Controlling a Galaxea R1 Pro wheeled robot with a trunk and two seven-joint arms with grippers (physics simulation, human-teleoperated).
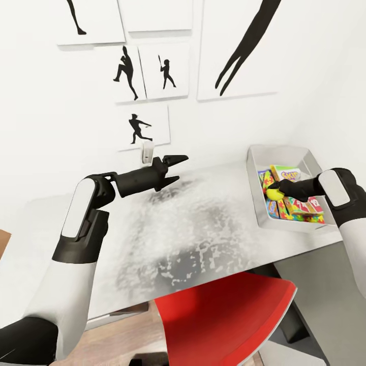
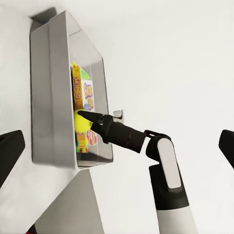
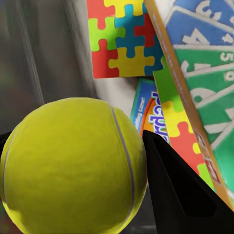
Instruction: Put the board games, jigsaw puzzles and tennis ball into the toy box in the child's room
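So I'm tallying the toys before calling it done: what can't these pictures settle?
- Toy count: in the head view the right tool and tennis ball cover part of the toy box; the boxes overlap.
- Box floor under the ball: the right wrist view is blocked by the ball.
- Box interior: the left wrist view sees it side-on, past its wall.

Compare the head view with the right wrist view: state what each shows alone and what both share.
Head view alone: the left gripper with jaws open above the table, the red chair, silhouette pictures on the wall.
Right wrist view alone: puzzle-piece pattern on a jigsaw puzzle box up close.
Both: the tennis ball next to the right gripper in the toy box.
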